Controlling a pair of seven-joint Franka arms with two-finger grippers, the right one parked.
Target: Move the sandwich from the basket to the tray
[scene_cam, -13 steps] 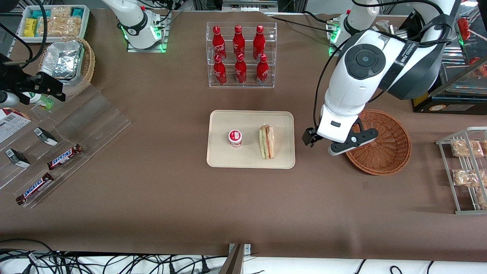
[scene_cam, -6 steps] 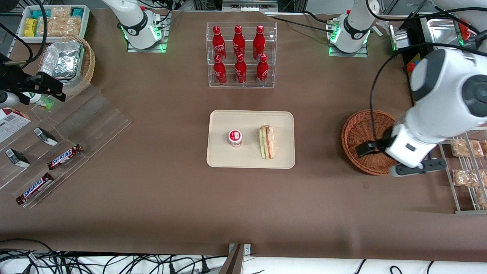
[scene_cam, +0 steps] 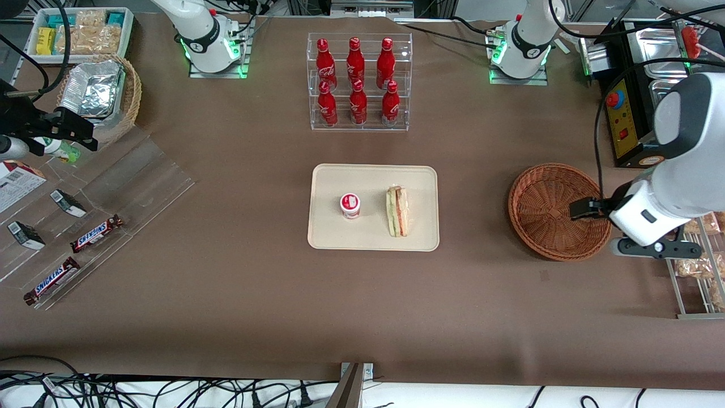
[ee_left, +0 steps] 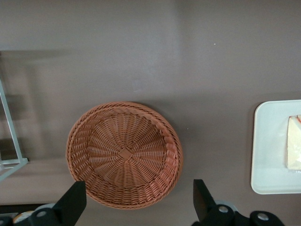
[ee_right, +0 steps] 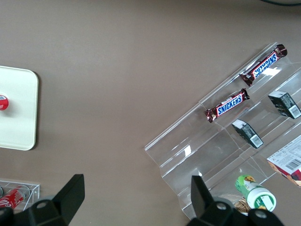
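Swung off, within the last second, from between tray and basket to the working arm's end of the table: gripper (scene_cam: 651,248), now high over the table just beside the basket's rim nearest the wire rack (scene_cam: 694,258), jaws released, wide apart and holding nothing. Unmoved throughout: sandwich (scene_cam: 397,211), on its side on the tray (scene_cam: 374,238), in the half toward the basket, apart from a small red-lidded cup (scene_cam: 350,205) in the tray's other half. Basket (scene_cam: 558,211): bare weave only, nothing inside, confirmed from the wrist (ee_left: 124,154). Judged: nothing transferred yet, sandwich and cup still on the tray. Pose: forearm sloping down from the table's edge at the working arm's end, wrist camera looking straight down, both fingertips (ee_left: 70,201) framing the basket. Farther off: acrylic rack of red bottles (scene_cam: 358,82), untouched.
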